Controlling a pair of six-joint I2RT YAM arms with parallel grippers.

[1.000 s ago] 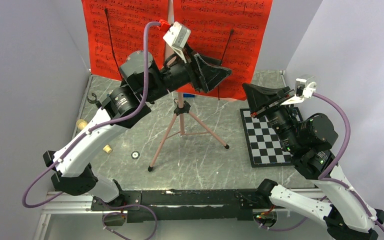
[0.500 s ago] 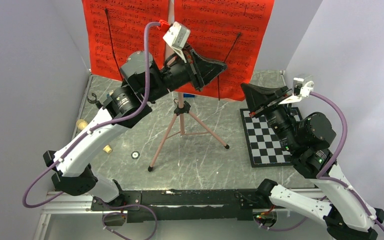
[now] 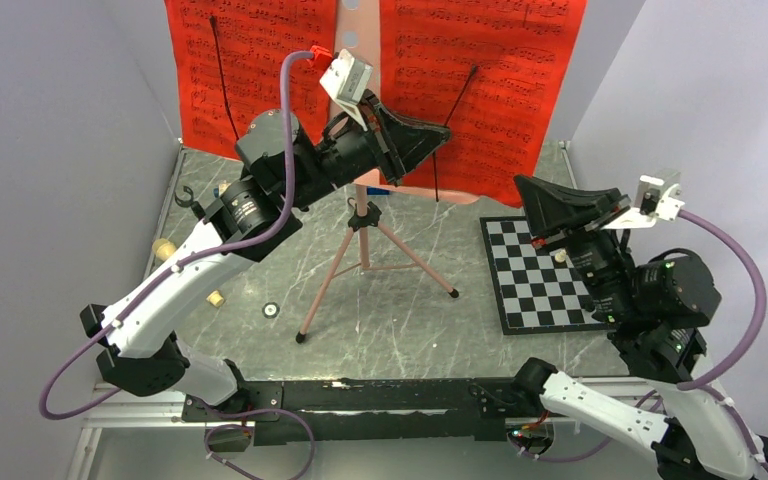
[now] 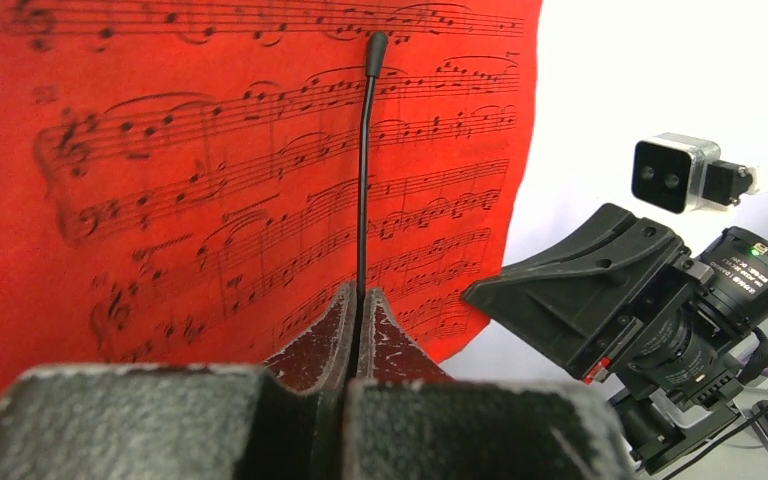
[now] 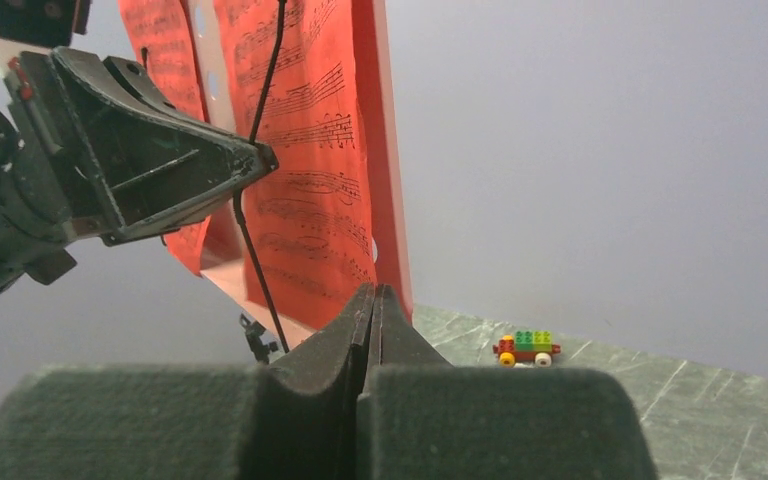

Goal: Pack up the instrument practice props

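Nearest, at the right of the grey counter (image 3: 410, 320), lies the chessboard (image 3: 530, 290), and above it hang the right fingers (image 5: 335, 345), pressed together on the lower right corner of the right red page. In the middle of the counter the music stand (image 3: 362, 240) is upright on its tripod. Higher, at its desk, the left fingers (image 4: 330, 335) are closed. They seem to pinch the thin black page-holder wire (image 4: 363, 160), which rises from between them across the right one of the red pages (image 3: 480, 70), though the contact itself is hidden. I judge that the step in hand is to draw the right page out to the right from behind this wire. To do it well, the right arm should pull the page out slowly while the left one holds the wire still and does not pull it forward, because the light tripod may tip and the paper behind may tear or slide down.
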